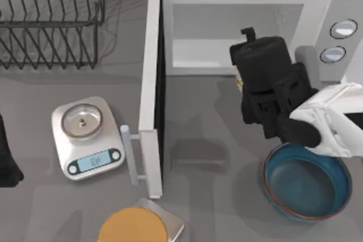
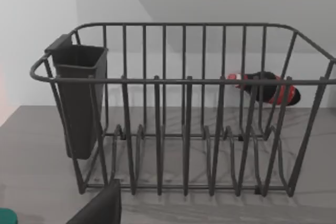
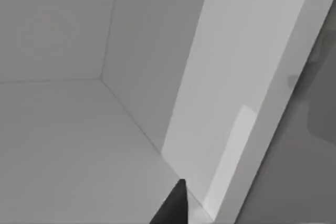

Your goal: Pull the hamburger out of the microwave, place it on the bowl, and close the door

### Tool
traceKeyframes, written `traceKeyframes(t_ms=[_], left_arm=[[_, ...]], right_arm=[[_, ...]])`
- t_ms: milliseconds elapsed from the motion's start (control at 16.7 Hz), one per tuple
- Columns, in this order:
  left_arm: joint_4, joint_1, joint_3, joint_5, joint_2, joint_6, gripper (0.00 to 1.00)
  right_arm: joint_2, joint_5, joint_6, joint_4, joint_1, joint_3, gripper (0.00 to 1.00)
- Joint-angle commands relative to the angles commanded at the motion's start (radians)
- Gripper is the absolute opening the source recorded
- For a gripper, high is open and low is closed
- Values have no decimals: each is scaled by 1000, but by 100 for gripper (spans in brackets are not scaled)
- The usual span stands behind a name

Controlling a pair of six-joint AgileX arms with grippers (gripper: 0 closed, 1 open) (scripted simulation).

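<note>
One claw works: my right claw hangs at the microwave's mouth, door swung wide for reach. I cannot tell its grip. The hamburger seems the yellow sliver just beneath it, and the bowl waits close in front. My left arm is parked well apart.

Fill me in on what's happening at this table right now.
The right arm's gripper is at the mouth of the open microwave, whose door stands swung wide. The blue bowl sits empty in front of the oven, below that arm. The left arm is parked at the table's left edge, its camera facing a wire dish rack.
</note>
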Motion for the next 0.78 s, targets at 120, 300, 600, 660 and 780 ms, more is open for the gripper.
traceKeyframes(t_ms=[120, 300, 600, 660, 780], left_arm=[[0, 0, 0, 0, 0, 0, 100], [0, 0, 0, 0, 0, 0, 100], [0, 0, 0, 0, 0, 0, 100], [0, 0, 0, 0, 0, 0, 100], [0, 0, 0, 0, 0, 0, 100]], right_arm=[[-51, -13, 249, -68, 6, -41, 0], [-128, -33, 621, -169, 15, -103, 0], [-246, -63, 1197, -326, 30, -197, 0], [-267, -68, 1301, -354, 33, -214, 0], [-306, -78, 1491, -406, 38, -246, 0]])
